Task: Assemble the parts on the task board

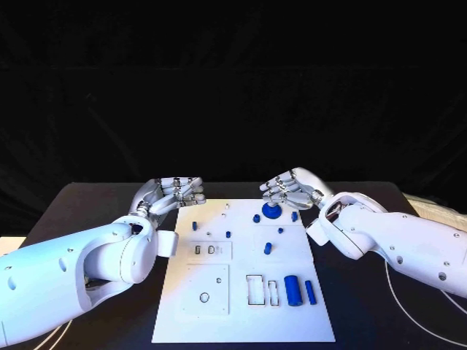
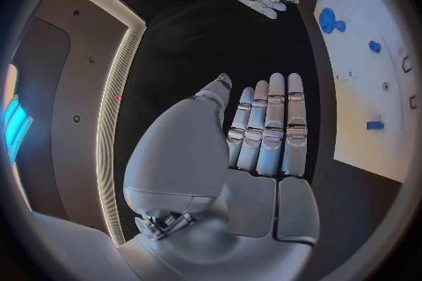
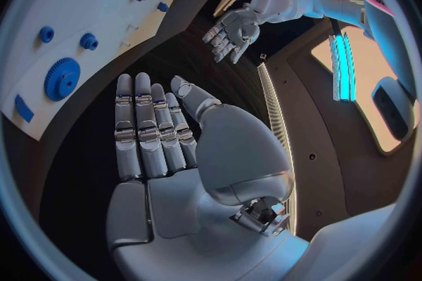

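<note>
At the task board (image 1: pixel 244 306) far end, both empty hands, left (image 1: pixel 176 193) and right (image 1: pixel 292 188), fingers straight in wrist views

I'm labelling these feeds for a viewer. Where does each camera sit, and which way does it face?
Head view: on the robot's head, looking down at the task board; both arms, left hand, right hand.
Left wrist view: behind the left hand, facing along its fingers; board beside.
Right wrist view: behind the right hand; board beside.
Shared: both wrist views show the blue gear and the opposite hand.
</note>
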`<action>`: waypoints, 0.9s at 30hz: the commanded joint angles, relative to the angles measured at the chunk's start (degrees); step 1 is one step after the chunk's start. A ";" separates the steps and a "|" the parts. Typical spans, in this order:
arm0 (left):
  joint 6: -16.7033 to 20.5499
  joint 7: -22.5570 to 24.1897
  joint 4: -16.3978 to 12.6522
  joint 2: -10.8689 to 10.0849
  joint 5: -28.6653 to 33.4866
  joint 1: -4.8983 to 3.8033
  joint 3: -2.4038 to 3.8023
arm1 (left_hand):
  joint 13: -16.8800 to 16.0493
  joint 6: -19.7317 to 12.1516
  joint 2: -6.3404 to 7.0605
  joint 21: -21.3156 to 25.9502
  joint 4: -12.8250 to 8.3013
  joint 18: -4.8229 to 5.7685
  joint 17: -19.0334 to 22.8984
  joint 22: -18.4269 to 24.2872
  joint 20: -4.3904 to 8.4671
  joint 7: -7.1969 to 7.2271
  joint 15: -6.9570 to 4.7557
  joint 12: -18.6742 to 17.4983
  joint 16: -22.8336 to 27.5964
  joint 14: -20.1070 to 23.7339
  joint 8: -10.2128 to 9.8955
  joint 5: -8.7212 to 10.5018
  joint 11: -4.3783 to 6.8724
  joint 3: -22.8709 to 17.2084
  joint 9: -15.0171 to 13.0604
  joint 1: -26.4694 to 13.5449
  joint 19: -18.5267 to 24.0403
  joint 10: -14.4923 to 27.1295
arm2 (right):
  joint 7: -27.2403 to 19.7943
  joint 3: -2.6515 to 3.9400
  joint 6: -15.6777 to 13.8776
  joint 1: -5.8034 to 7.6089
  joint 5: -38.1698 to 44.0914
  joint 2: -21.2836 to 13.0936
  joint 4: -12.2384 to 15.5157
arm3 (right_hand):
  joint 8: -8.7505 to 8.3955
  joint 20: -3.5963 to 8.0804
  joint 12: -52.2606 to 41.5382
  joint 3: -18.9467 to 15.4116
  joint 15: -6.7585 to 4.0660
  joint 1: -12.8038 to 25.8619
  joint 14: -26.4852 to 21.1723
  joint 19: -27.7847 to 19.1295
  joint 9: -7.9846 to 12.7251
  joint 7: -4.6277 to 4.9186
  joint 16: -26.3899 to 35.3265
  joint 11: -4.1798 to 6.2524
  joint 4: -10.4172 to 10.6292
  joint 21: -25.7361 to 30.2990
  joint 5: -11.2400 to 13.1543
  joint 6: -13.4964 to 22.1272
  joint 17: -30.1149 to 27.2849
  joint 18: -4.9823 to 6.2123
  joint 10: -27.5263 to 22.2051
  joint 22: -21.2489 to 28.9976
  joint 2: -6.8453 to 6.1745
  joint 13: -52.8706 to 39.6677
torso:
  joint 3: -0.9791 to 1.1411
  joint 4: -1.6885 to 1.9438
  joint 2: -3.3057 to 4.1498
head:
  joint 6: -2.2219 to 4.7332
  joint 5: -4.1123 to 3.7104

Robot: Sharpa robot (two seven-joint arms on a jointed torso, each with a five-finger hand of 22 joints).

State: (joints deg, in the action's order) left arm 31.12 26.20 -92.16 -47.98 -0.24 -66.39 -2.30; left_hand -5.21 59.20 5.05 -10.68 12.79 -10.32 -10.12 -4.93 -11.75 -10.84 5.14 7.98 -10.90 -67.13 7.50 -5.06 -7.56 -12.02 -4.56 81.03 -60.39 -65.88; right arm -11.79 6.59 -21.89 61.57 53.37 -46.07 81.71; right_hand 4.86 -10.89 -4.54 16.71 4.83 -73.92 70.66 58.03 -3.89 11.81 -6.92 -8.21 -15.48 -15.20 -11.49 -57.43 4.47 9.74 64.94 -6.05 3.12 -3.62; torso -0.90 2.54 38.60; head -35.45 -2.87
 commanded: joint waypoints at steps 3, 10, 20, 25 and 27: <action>-2.18 -1.08 -2.68 -0.63 0.77 -0.11 0.25 | -0.14 0.58 0.03 -0.71 -0.41 -0.24 -1.77 -0.17 0.69 0.15 -0.62 -0.86 -1.04 -2.37 -0.20 0.37 0.29 -0.29 -0.07 -0.86 -2.32 -0.85 | 7.50 0.80 1.97 0.37 23.00 0.29 0.57 | -0.59 3.67 0.59 -0.39 -3.27 -0.74 10.10 7.19 -0.08 -1.68 -2.58 2.33 -0.15 -7.56 0.51 -4.00 2.19 0.78 5.80 -3.64 -2.35 -0.19 | -0.48 0.95 1.79 | 0.21 -0.68; -3.16 -1.36 -5.87 -1.27 3.61 -0.13 0.42 | -0.09 0.49 0.10 -0.67 -0.61 -0.17 -2.44 -0.15 0.85 0.12 -0.68 -1.39 -1.03 -2.59 -0.52 0.39 0.25 -0.37 -0.01 -0.85 -2.79 -0.69 | 14.77 1.36 5.88 1.10 37.30 0.95 1.62 | -1.06 6.10 0.97 -1.09 -4.88 -0.45 15.91 10.88 0.04 -2.73 -7.56 3.37 0.89 -13.85 1.46 -4.85 6.04 0.68 6.05 -7.13 -3.58 -0.03 | -0.87 1.44 3.11 | 0.45 -1.48; -5.25 -1.71 -7.98 -1.68 3.62 -0.22 0.68 | 0.11 -0.19 0.19 -0.11 -1.04 -0.04 -3.28 0.10 0.65 -0.39 -0.24 -2.60 -0.10 -1.62 -1.35 0.40 -0.28 -0.37 0.17 -0.98 -2.88 0.26 | 21.28 1.50 11.54 1.76 47.88 1.21 2.29 | -1.21 6.56 1.00 0.88 -5.00 0.32 15.84 11.86 0.09 -3.40 -21.13 3.32 3.84 -20.78 4.14 -4.10 14.88 0.66 1.15 -11.19 -5.58 0.08 | -1.23 2.19 4.36 | 0.70 -2.50; -5.65 -1.80 -8.10 -1.75 3.45 -0.23 0.70 | 0.15 -0.49 0.21 0.11 -1.20 -0.01 -3.55 0.20 0.54 -0.67 -0.09 -2.93 0.18 -1.35 -1.64 0.42 -0.48 -0.31 0.23 -1.03 -2.83 0.57 | 22.77 1.56 12.76 1.85 49.93 1.13 2.50 | -1.22 6.40 0.99 1.64 -4.88 0.26 15.65 11.93 0.09 -3.58 -25.99 3.20 5.39 -23.30 4.62 -3.64 18.15 0.69 -0.42 -12.67 -6.75 0.07 | -1.32 2.42 4.83 | 0.77 -2.80; -5.76 -1.83 -8.15 -1.76 3.42 -0.23 0.70 | 0.17 -0.64 0.23 0.18 -1.26 0.00 -3.66 0.23 0.51 -0.80 -0.04 -3.06 0.25 -1.31 -1.76 0.42 -0.58 -0.26 0.25 -1.08 -2.83 0.72 | 23.10 1.59 13.09 1.88 50.36 1.13 2.55 | -1.18 6.32 0.93 1.95 -4.87 0.07 15.42 11.81 0.06 -3.63 -27.86 3.15 6.19 -24.39 4.73 -3.63 19.47 0.72 -0.74 -13.32 -7.12 0.05 | -1.38 2.52 5.00 | 0.67 -2.97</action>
State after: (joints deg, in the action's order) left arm 27.46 24.35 -100.05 -49.76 3.01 -66.52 -1.66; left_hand -5.08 58.63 5.23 -10.75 11.83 -10.30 -13.74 -4.77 -11.16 -11.44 5.13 5.10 -10.93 -68.72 6.09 -4.82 -8.11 -12.34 -4.38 80.40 -62.97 -65.49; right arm 8.41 8.13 -11.90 63.40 99.33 -44.95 84.10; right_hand 3.85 -4.31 -3.72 18.61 -0.01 -73.97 83.83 69.70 -3.83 8.42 -34.25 -5.17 -9.56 -39.30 -7.09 -61.15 23.57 9.73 64.63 -19.20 -3.47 -3.60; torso -2.15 4.82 43.17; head -34.72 -5.63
